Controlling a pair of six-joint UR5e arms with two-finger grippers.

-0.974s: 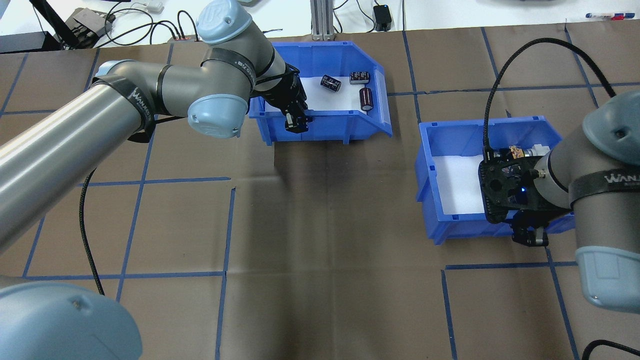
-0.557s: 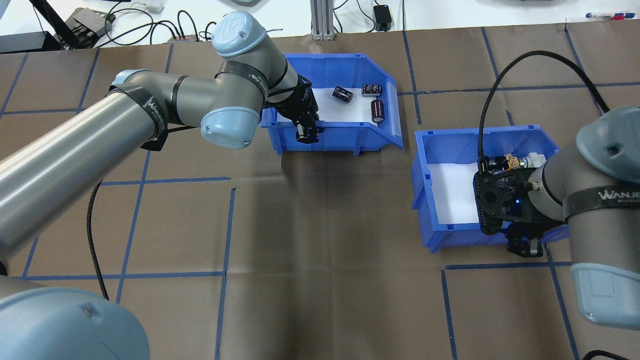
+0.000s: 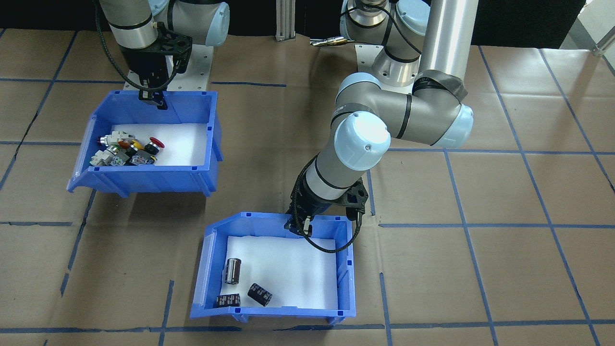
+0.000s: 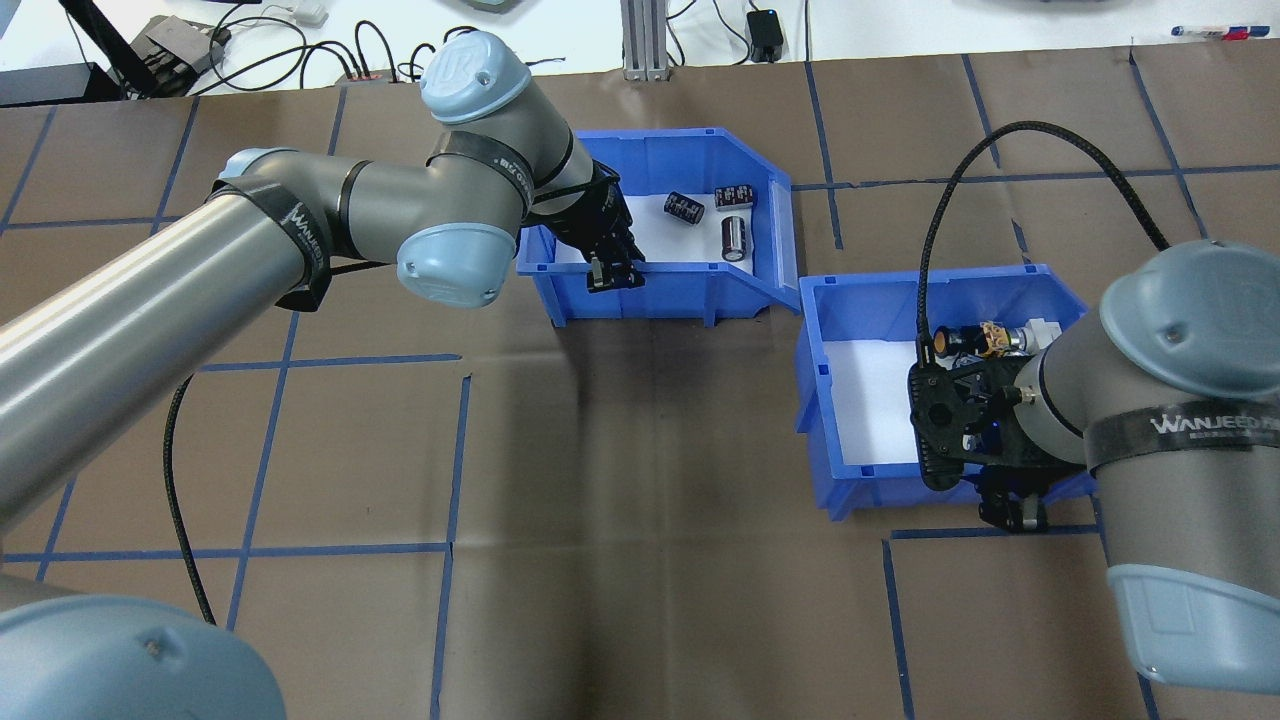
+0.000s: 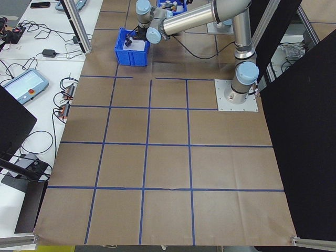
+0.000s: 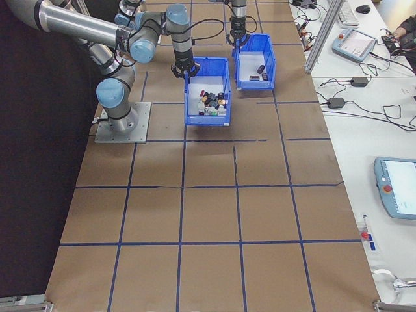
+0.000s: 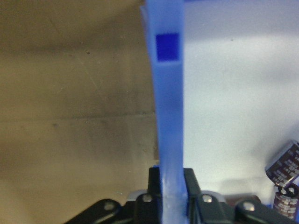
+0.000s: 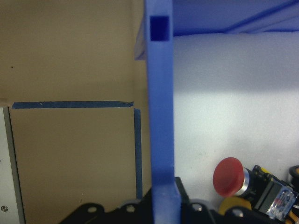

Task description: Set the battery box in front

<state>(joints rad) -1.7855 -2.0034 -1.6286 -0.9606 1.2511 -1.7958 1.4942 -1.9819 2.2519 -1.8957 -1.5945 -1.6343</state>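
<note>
The battery box (image 4: 680, 290) is a blue bin with a white liner and three dark batteries (image 4: 735, 238) inside. My left gripper (image 4: 612, 272) is shut on its wall nearest the robot. The left wrist view shows that blue wall (image 7: 169, 116) pinched between the fingers (image 7: 192, 186). From the front-facing view the battery box (image 3: 269, 312) lies low in the middle, with the left gripper (image 3: 300, 226) on its far rim. My right gripper (image 4: 1015, 510) is shut on the near wall of the second blue bin (image 4: 815, 400), which holds push-button switches (image 3: 126, 148).
The bins' corners almost meet near the table's middle right (image 4: 798, 290). Brown paper with blue tape lines (image 4: 450, 450) covers the table. Cables and devices (image 4: 765, 35) lie beyond the far edge. The right wrist view shows a red mushroom button (image 8: 229, 176).
The left arm has drawn the battery box toward the robot and a little to the right. The right arm has shifted the switch bin leftward, closing the gap between the bins.
</note>
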